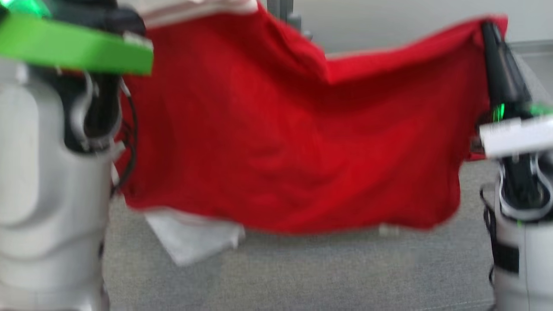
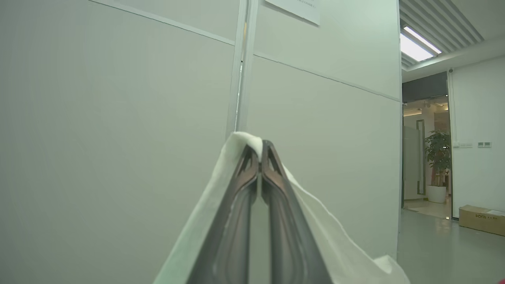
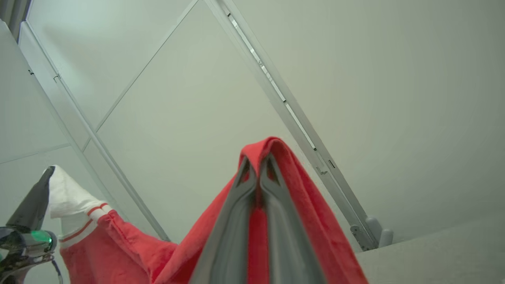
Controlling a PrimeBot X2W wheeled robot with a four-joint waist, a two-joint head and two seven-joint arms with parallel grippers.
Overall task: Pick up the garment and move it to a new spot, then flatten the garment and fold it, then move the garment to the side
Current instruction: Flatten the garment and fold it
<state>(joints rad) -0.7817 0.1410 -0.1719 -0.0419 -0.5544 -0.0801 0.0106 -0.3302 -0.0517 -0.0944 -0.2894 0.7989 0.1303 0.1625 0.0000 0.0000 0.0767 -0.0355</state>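
A soft red fabric garment with white striped trim (image 1: 293, 142) hangs spread in mid-air above a grey surface (image 1: 302, 276), the left pincer (image 2: 260, 148) clamped on its white edge and the right pincer (image 3: 258, 163) clamped on a red corner. Light and limp, the cloth sags at the middle; the outer corners look the surest places to hold it.

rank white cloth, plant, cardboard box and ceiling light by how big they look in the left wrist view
1. white cloth, largest, though closest to the camera
2. plant and cardboard box: about alike; box cut by the edge
3. ceiling light, smallest
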